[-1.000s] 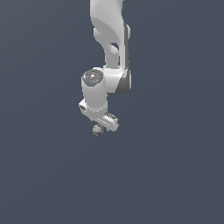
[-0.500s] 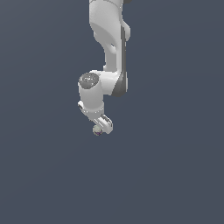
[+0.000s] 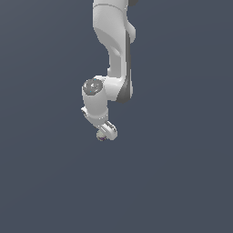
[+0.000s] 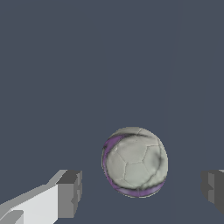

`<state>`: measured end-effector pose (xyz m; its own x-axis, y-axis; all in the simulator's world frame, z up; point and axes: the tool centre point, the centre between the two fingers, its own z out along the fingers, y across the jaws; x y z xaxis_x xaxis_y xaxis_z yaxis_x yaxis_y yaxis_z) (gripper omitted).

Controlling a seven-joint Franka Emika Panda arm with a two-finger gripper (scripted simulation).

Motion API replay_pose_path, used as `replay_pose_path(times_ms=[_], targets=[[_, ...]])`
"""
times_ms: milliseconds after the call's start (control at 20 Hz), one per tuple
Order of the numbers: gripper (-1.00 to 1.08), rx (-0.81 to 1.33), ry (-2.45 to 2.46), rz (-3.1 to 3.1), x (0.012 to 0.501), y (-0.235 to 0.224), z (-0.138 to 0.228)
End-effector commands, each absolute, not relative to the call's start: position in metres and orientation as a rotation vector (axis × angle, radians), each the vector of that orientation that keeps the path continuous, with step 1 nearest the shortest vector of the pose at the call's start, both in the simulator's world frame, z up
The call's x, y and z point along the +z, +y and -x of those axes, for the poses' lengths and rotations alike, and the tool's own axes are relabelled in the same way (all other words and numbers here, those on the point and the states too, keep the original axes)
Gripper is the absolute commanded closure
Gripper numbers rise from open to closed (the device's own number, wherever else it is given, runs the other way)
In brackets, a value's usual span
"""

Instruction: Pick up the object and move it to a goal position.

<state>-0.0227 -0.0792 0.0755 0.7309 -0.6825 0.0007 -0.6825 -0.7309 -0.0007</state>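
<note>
- In the wrist view our hand [image 4: 140,192] is spread wide: one finger [image 4: 69,193] sits on one side of the ball [image 4: 134,162], the other at the frame edge, with clear gaps on both sides.
- So the ball lies between the fingers, touching neither as far as we can see.
- It's grey-white with purple and dark curved markings.
- In the exterior view the ball [image 3: 101,135] is just a speck at the hand's [image 3: 106,132] tip, below the arm [image 3: 113,50].

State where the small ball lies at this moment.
In the wrist view the ball sits between the open gripper's fingers, touching neither; the exterior view shows it at the gripper's tip.
</note>
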Motion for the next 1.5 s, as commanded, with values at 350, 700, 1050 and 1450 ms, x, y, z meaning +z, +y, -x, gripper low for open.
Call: replay_pose_path(times_ms=[350, 700, 1050, 1450], targets=[[-0.92, 0.000, 1.159, 2.920, 0.038, -0.080, 0.023], [1.08, 0.000, 1.159, 2.920, 0.037, -0.080, 0.023], [1.08, -0.001, 1.157, 2.920, 0.038, -0.079, 0.023], [1.08, -0.001, 1.157, 2.920, 0.061, -0.071, 0.022]])
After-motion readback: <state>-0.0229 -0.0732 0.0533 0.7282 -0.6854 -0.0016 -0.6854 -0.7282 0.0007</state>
